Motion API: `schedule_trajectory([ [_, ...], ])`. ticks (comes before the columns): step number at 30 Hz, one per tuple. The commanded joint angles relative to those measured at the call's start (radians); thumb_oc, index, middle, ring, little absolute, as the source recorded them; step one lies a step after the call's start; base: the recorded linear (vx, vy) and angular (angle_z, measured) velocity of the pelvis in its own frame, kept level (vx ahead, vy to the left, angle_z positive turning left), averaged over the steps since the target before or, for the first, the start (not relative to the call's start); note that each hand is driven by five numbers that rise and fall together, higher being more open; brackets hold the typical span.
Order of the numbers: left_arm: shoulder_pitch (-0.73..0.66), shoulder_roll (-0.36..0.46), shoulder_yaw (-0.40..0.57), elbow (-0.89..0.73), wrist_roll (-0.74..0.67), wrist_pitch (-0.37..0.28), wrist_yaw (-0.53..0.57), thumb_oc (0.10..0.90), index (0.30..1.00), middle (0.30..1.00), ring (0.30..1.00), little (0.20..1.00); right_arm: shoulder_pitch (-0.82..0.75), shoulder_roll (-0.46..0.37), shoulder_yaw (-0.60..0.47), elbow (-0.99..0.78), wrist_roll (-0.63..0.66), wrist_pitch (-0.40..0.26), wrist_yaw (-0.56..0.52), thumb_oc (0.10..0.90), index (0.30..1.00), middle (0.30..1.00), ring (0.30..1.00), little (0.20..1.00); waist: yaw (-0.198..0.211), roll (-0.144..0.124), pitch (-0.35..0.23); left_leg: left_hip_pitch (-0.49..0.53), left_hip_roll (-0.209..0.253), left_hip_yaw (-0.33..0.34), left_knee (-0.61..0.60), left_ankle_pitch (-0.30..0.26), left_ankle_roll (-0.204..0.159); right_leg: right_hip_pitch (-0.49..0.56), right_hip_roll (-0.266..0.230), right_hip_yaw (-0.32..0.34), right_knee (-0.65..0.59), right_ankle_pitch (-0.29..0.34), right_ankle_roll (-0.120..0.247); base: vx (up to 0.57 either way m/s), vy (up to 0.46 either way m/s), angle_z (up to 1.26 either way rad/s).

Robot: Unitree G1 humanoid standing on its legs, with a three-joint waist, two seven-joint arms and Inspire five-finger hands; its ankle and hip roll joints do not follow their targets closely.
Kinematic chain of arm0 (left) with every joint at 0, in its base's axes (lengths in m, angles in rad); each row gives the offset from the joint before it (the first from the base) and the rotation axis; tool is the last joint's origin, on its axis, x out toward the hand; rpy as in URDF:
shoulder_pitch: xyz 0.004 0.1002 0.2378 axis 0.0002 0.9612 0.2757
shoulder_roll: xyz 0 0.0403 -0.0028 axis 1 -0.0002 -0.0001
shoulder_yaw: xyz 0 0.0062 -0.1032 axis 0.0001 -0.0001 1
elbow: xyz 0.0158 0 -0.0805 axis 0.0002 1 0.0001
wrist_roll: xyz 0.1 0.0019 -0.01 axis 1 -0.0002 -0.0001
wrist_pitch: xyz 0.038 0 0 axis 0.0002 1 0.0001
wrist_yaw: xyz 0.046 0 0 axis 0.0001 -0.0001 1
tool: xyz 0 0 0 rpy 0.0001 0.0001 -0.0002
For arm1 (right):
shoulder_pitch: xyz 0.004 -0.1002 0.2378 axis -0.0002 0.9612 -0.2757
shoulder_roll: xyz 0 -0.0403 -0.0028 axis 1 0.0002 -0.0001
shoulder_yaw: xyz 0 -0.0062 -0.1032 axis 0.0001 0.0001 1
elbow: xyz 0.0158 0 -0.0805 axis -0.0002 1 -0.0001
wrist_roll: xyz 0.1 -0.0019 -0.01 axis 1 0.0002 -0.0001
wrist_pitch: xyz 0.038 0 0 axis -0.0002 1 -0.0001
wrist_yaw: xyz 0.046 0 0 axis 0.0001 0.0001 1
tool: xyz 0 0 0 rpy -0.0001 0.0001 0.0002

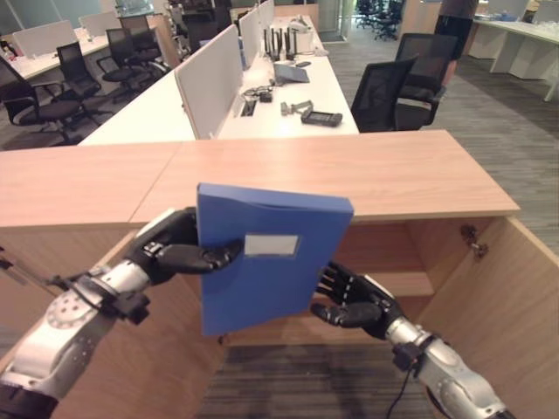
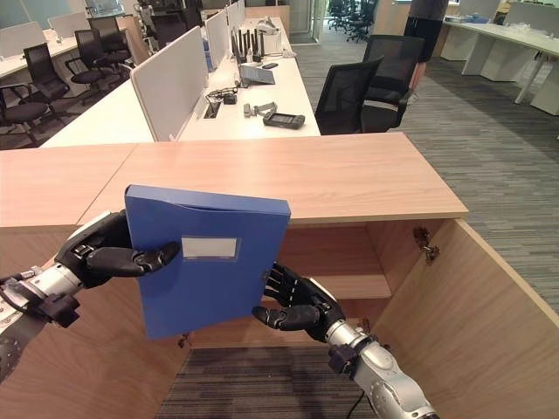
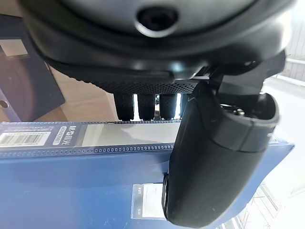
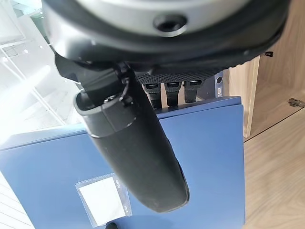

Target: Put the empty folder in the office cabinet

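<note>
Left eye view: flat blue plastic box folder (image 1: 266, 257) held upright in the air, white label facing the camera, long axis near vertical with a slight tilt, directly before the open light-wood office cabinet (image 1: 410, 253). Left hand (image 1: 175, 249) pinching the folder's left edge, thumb across the front, fingers behind. Right hand (image 1: 354, 301) at the lower right edge, fingers behind and thumb in front, not yet clasping it. Cabinet opening behind and just right of the folder; right hand nearer to it.
</note>
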Motion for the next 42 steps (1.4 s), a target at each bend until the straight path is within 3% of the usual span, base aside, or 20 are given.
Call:
schedule_trajectory([
  [1, -0.219, -0.003, -0.019, -0.018, -0.065, -0.101, -0.043, 0.4, 0.3, 0.3, 0.3, 0.3, -0.162, 0.037, 0.027, -0.155, 0.085, -0.091, 0.042, 0.8, 0.9, 0.9, 0.9, 0.9, -0.003, -0.017, -0.033, -0.003, 0.012, -0.023, -0.006, 0.007, -0.049, 0.08, -0.055, -0.029, 0.022, -0.081, 0.088, 0.0, 0.0, 0.0],
  [16, -0.309, -0.042, -0.19, -0.096, -0.108, -0.051, -0.09, 0.4, 0.3, 0.3, 0.3, 0.3, -0.246, 0.101, 0.093, -0.135, 0.113, -0.096, 0.031, 0.8, 0.9, 0.9, 0.9, 0.9, -0.002, -0.019, -0.034, -0.009, 0.008, -0.021, -0.006, 0.008, -0.045, 0.077, -0.058, -0.026, 0.02, -0.074, 0.088, 0.0, 0.0, 0.0],
  [28, -0.282, -0.115, -0.196, -0.129, -0.133, -0.035, -0.099, 0.4, 0.3, 0.3, 0.3, 0.3, -0.28, 0.122, 0.122, -0.172, 0.131, -0.097, 0.039, 0.8, 0.9, 0.9, 0.9, 0.9, 0.001, -0.023, -0.032, -0.012, 0.007, -0.011, -0.006, 0.004, -0.043, 0.072, -0.059, -0.02, 0.016, -0.07, 0.087, 0.0, 0.0, 0.0],
  [33, -0.279, -0.117, -0.195, -0.137, -0.129, -0.037, -0.095, 0.4, 0.3, 0.3, 0.3, 0.3, -0.277, 0.116, 0.093, -0.159, 0.113, -0.107, 0.025, 0.8, 0.9, 0.9, 0.9, 0.9, -0.001, -0.023, -0.033, -0.011, 0.006, -0.014, -0.006, 0.002, -0.042, 0.072, -0.06, -0.02, 0.015, -0.071, 0.087, 0.0, 0.0, 0.0],
  [42, -0.249, -0.168, -0.156, -0.126, -0.135, -0.03, -0.082, 0.4, 0.3, 0.3, 0.3, 0.3, -0.311, 0.115, -0.064, -0.149, 0.073, -0.172, -0.052, 0.8, 0.9, 0.9, 0.9, 0.9, -0.001, -0.024, -0.039, -0.008, 0.003, -0.022, -0.006, -0.004, -0.036, 0.079, -0.06, -0.022, 0.018, -0.075, 0.085, 0.0, 0.0, 0.0],
])
